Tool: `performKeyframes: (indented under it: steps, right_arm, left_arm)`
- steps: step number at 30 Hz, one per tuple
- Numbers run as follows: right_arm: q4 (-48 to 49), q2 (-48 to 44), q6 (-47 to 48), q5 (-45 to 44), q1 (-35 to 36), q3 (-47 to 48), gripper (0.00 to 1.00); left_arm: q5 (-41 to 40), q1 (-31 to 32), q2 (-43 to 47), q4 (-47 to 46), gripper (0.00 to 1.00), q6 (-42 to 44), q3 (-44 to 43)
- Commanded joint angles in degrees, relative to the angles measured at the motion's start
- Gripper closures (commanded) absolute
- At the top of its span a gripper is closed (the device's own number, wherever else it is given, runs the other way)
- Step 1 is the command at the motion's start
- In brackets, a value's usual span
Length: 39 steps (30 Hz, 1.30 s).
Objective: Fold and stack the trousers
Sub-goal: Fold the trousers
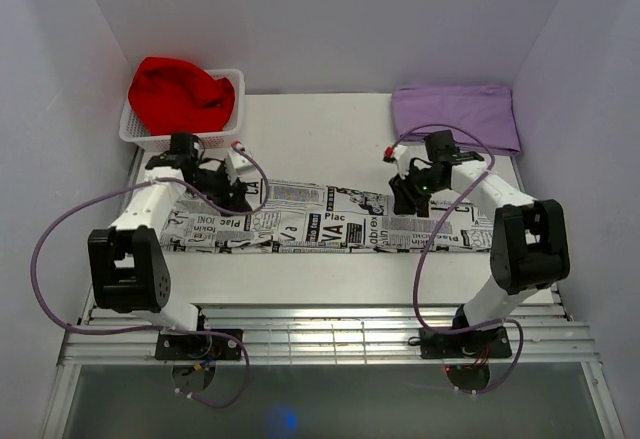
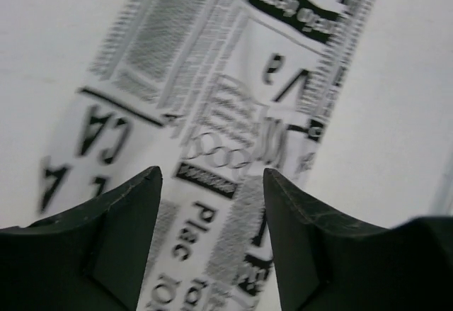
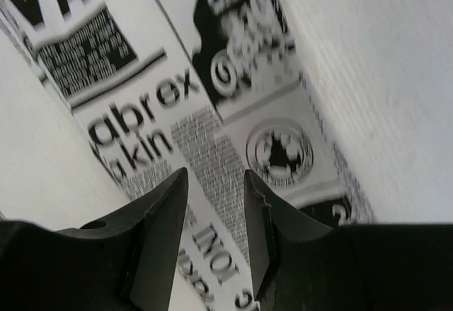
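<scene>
The trousers (image 1: pixel 320 221), white cloth with black newspaper print, lie flat as a long narrow band across the table. My left gripper (image 1: pixel 232 195) hangs over their left part, open, with nothing between the jaws; its wrist view shows the printed cloth (image 2: pixel 226 112) below the gripper (image 2: pixel 212 176). My right gripper (image 1: pixel 408 197) hangs over their right part, open and empty; its wrist view shows the printed cloth (image 3: pixel 212 98) under the gripper (image 3: pixel 216 176).
A white basket (image 1: pixel 140 134) holding a red cloth (image 1: pixel 180 94) stands at the back left. A folded lilac cloth (image 1: pixel 455 114) lies at the back right. Purple cables loop from both arms. White walls close in the table on three sides.
</scene>
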<state>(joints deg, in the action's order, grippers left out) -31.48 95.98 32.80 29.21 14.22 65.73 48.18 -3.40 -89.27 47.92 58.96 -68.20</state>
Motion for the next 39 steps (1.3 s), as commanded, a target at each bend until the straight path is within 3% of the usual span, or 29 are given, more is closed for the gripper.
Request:
performKeyframes:
  steps: [1, 9, 15, 22, 28, 33, 37, 39]
  right_arm:
    - [-10.60, -7.21, 15.17, -6.09, -3.05, -3.68, 0.57]
    - [-15.54, -17.22, 28.28, -11.54, -9.47, -11.67, 0.58]
    - [-12.82, -18.91, 34.08, -14.01, -9.56, -16.78, 0.59]
    - [-6.66, -16.62, 37.25, -16.73, -9.47, -19.77, 0.62]
    - [-5.08, -13.99, 37.69, -18.22, -9.47, -19.59, 0.73]
    - [-4.37, -12.93, 37.43, -18.49, -9.47, -19.51, 0.92]
    - [-4.37, -12.84, 36.73, -18.22, -9.47, -18.45, 0.92]
    - [-4.46, -13.02, 36.55, -18.22, -9.47, -18.27, 0.92]
  left_arm:
    - [-1.42, 7.42, 4.36, 3.59, 0.32, 3.71, 8.60]
    - [-11.52, 17.80, 5.61, -6.52, 0.37, -1.82, 15.11]
    - [-15.22, 20.45, 2.97, -10.21, 0.39, -3.23, 15.73]
    - [-17.60, 21.68, 1.12, -12.50, 0.50, -4.29, 15.91]
    - [-17.33, 21.85, 2.00, -11.80, 0.57, -2.45, 16.96]
    - [-14.71, 21.94, 3.66, -8.73, 0.57, 0.19, 18.37]
    - [-14.87, 21.94, 4.90, -8.98, 0.55, 0.63, 19.77]
    - [-15.48, 21.94, 4.72, -9.34, 0.68, 0.37, 20.04]
